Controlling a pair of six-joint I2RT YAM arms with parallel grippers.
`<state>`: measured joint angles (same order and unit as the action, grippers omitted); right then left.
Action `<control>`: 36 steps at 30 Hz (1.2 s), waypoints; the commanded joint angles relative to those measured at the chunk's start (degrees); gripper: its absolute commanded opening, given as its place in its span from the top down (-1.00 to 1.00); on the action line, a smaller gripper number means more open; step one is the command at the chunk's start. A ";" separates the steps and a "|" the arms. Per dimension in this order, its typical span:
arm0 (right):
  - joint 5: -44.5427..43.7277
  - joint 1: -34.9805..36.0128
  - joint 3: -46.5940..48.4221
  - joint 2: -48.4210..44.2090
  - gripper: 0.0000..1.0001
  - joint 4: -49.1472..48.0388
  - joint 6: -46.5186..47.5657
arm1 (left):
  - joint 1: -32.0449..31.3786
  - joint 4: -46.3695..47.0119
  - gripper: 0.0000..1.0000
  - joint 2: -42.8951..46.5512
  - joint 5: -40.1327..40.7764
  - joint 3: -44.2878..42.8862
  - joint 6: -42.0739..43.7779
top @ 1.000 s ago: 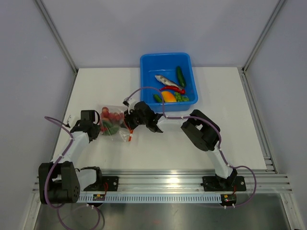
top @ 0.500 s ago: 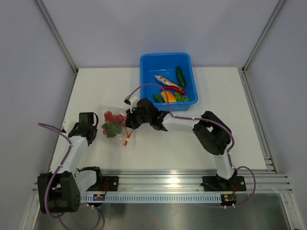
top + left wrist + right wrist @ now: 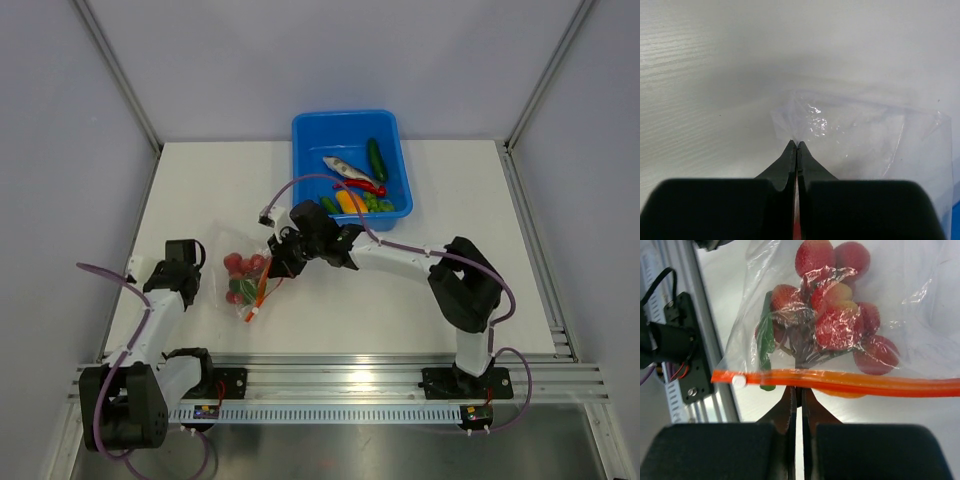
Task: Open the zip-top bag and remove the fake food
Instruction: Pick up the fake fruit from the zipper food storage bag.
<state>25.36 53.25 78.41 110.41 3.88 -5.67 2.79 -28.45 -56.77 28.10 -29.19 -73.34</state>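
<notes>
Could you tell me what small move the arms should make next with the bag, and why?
Probably the right gripper should pull the stem of the red balls gently away from the left gripper. Both are shut, left on a plain corner of the bag, right on the stem at the open mouth, with the red balls still inside; tension may draw them out.

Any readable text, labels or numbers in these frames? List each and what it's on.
None readable.
zip-top bag: clear plastic, no print seen.
blue tub: no label seen.
small board by the left arm's base: any marking is too small to read.
</notes>
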 commanded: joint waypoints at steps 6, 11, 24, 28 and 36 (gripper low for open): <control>9.35 0.53 4.82 -8.89 1.00 14.21 10.93 | 0.64 0.76 1.00 -4.04 2.93 -2.62 -0.40; 13.12 0.53 6.14 -10.91 1.00 20.10 15.33 | 0.64 0.06 1.00 -5.80 2.75 -3.59 -0.22; 15.17 0.54 1.22 -21.89 1.00 19.94 20.09 | 0.73 0.58 1.00 -6.86 2.31 -3.86 0.57; 11.91 0.36 -0.62 -25.06 1.00 17.84 18.86 | 0.73 0.41 1.00 -7.04 2.49 -4.03 0.48; 4.18 -1.04 -6.16 -30.52 0.99 8.61 13.59 | 0.64 -0.12 1.00 -6.95 3.02 -4.12 0.31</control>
<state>34.74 53.04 73.30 83.11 20.43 10.92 3.11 -29.04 -63.59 28.75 -31.16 -73.34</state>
